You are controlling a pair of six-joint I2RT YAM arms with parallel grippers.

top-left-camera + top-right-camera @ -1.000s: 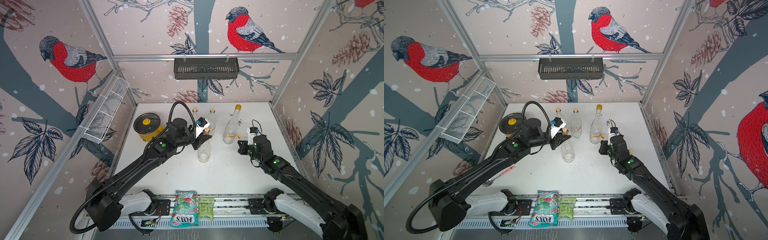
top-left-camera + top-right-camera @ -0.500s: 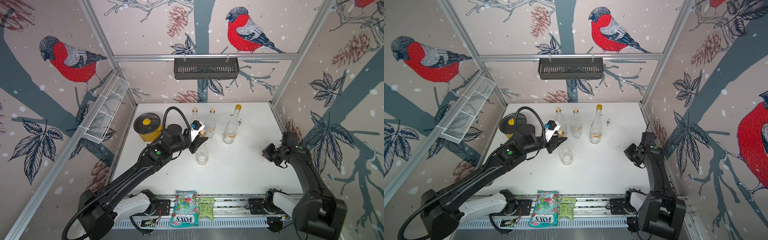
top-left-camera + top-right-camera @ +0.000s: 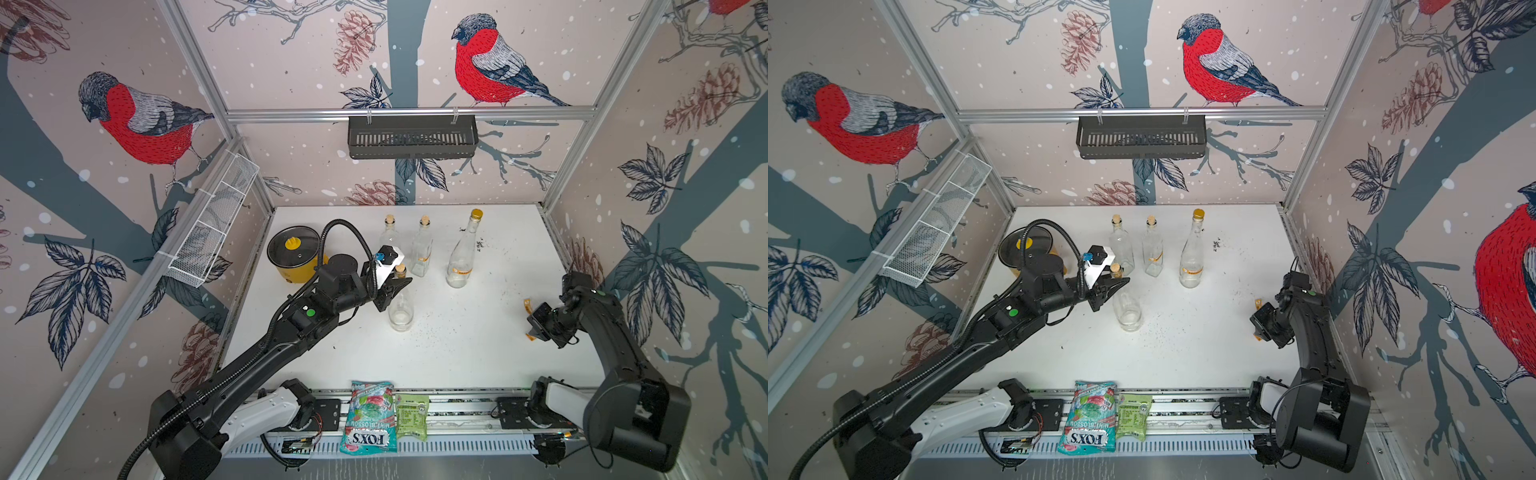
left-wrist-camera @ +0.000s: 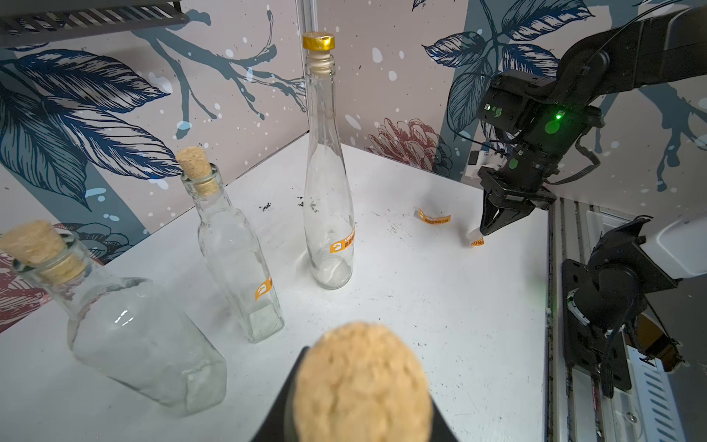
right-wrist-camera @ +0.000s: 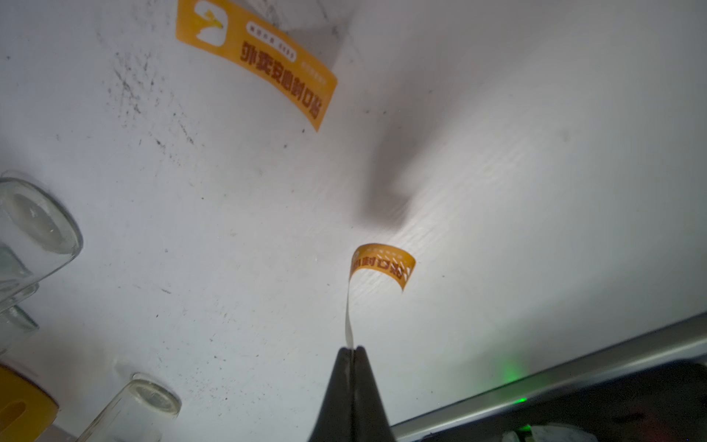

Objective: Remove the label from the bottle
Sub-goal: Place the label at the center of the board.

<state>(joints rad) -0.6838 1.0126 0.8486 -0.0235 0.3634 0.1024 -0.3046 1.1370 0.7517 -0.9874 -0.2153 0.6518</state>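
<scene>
Your right pincer (image 5: 350, 350) was clamped on one end of the label (image 5: 382, 264), seemingly a light, limp, tacky strip, curling just above the counter (image 5: 535, 153), well apart from the bottle (image 3: 401, 318) whose neck your left pincer (image 3: 395, 286) gripped.

The white table (image 3: 457, 357) is kinda scuffed, with dark crumbs (image 3: 480, 245) near the back. Standing on it: a yellow pot (image 3: 293, 259) at the back left, then a row of a squat corked bottle (image 3: 388, 239), a square corked bottle (image 3: 422, 253) and a tall gold-capped bottle (image 3: 461, 257), plus a front corked bottle (image 3: 401, 309) nearer the middle. One loose orange label (image 4: 434, 219) lies curled over on the right side, well apart from the bottles.
</scene>
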